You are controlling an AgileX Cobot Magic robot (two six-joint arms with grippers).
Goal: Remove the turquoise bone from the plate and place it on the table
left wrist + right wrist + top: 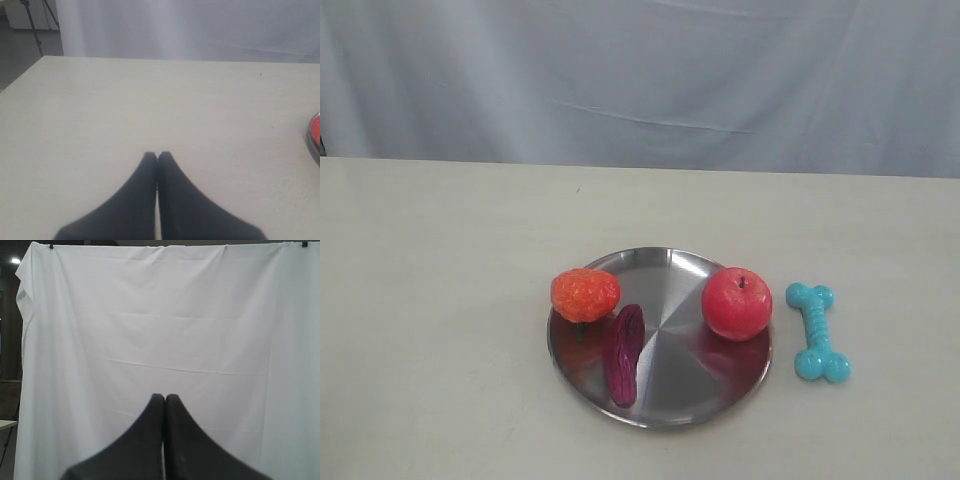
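The turquoise bone [818, 332] lies flat on the cream table [440, 300], just right of the steel plate [670, 340] and apart from its rim. No gripper shows in the exterior view. In the left wrist view my left gripper [157, 156] is shut with nothing in it, hovering over bare table [150, 100]; a sliver of the plate [315, 142] shows at the picture's edge. My right gripper [165, 397] is shut and empty, facing the white curtain [165, 315].
On the plate sit a red apple [737, 302], an orange knobbly fruit [585, 294] and a dark purple oblong piece [623, 354]. A white curtain [640, 70] hangs behind the table's far edge.
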